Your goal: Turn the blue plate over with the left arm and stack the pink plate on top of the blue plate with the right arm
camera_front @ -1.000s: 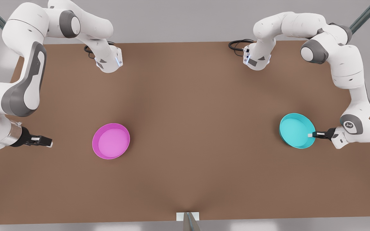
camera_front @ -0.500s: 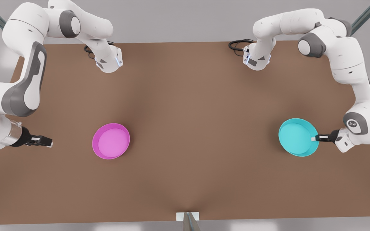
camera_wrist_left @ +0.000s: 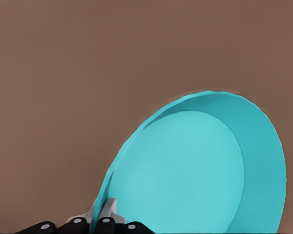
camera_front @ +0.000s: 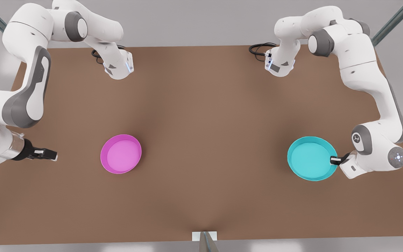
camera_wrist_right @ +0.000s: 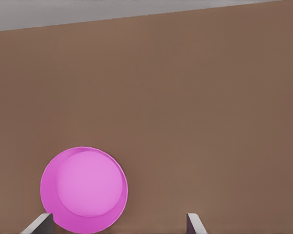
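The blue plate (camera_front: 311, 158) hangs tilted above the table at the front view's right, its hollow side facing the camera. My left gripper (camera_front: 334, 160) is shut on the plate's rim at its right edge; the left wrist view has the fingers (camera_wrist_left: 103, 213) clamped on the blue plate (camera_wrist_left: 195, 170). On the table at the front view's left lies the pink plate (camera_front: 121, 153), right side up. My right gripper (camera_front: 51, 154) waits open well to the left of it, and the right wrist view looks over the pink plate (camera_wrist_right: 84, 189) between the two fingertips (camera_wrist_right: 39, 223).
The brown table (camera_front: 201, 105) stretches between the two plates. Both arm bases (camera_front: 117, 66) stand at the far edge with black cables (camera_front: 259, 48). A small white bracket (camera_front: 204, 236) sits at the near edge, in the middle.
The left arm has carried the blue plate toward the front view's left and nearer the front edge, turning it as it went. The right arm and pink plate have not moved.
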Robot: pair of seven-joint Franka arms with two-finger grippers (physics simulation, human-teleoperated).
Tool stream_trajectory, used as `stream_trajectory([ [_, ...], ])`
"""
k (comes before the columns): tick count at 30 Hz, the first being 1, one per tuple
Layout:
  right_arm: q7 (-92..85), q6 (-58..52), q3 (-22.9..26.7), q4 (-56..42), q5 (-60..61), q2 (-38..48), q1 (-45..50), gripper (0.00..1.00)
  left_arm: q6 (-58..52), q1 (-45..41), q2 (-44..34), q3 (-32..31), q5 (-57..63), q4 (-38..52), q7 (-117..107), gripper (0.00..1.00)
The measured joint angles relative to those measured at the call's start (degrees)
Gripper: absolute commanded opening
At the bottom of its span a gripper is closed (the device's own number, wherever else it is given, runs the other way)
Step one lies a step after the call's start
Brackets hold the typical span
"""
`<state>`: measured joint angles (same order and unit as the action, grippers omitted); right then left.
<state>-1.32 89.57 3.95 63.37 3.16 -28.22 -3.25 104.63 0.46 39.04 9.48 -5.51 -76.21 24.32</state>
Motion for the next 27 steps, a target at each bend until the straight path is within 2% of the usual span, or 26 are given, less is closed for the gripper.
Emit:
stream_trajectory([
  [9, 0.0, -0.01, 0.0, 0.0, 0.07, 0.01, 0.06, 1.0, -0.16, -9.42, -4.9, 0.0, 11.25, -0.08, -8.0, 0.21],
  [13, 0.0, -0.01, 0.0, -0.01, 0.09, 0.0, 0.38, 1.0, -4.37, -14.26, -6.58, -0.19, 16.49, -0.08, -15.79, 0.21],
  [27, 0.0, -0.01, 0.0, -0.05, 0.09, 0.0, 0.09, 1.0, -13.8, -34.86, -6.86, -0.28, 34.41, -0.54, -41.49, 0.21],
])
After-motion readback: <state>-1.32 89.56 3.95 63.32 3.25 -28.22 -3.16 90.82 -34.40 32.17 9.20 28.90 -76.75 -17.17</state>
